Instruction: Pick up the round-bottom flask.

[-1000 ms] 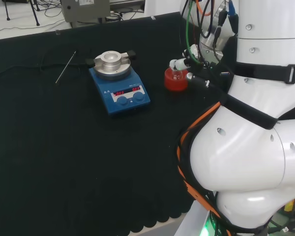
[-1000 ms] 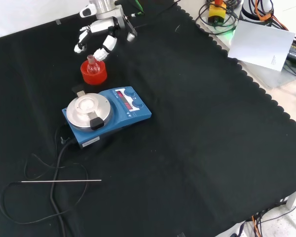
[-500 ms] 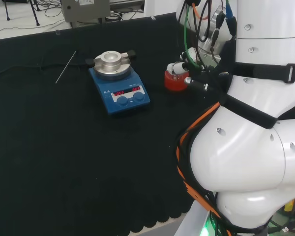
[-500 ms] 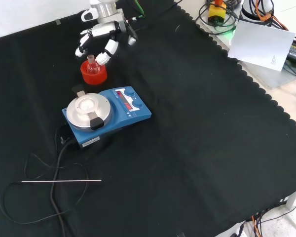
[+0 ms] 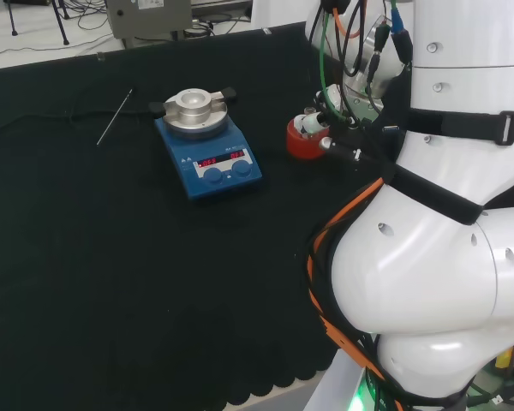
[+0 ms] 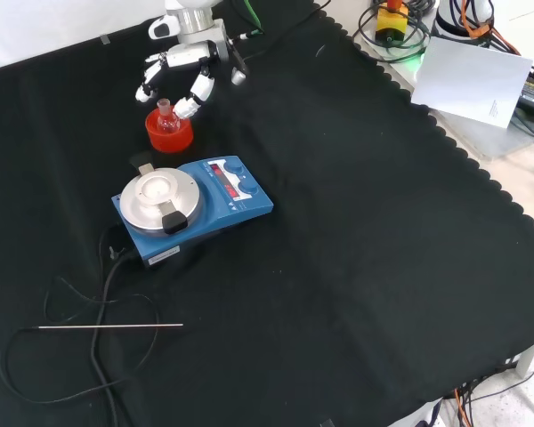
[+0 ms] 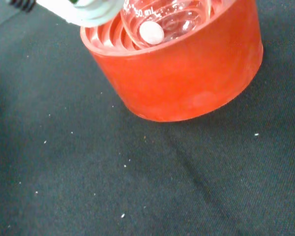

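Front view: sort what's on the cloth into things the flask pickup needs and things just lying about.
Needed:
round-bottom flask
red ribbed stand under it
hand, fingers spread beside the flask's neck

Lying about:
blue stirrer plate
thin metal rod
black cable

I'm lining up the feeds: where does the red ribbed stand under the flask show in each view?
Head view: red ribbed stand right of centre, against the arm's white links.
Front view: upper left, under the hand.
Wrist view: close and large, with the flask in it.
Shared landmark: the blue hotplate beside the stand.
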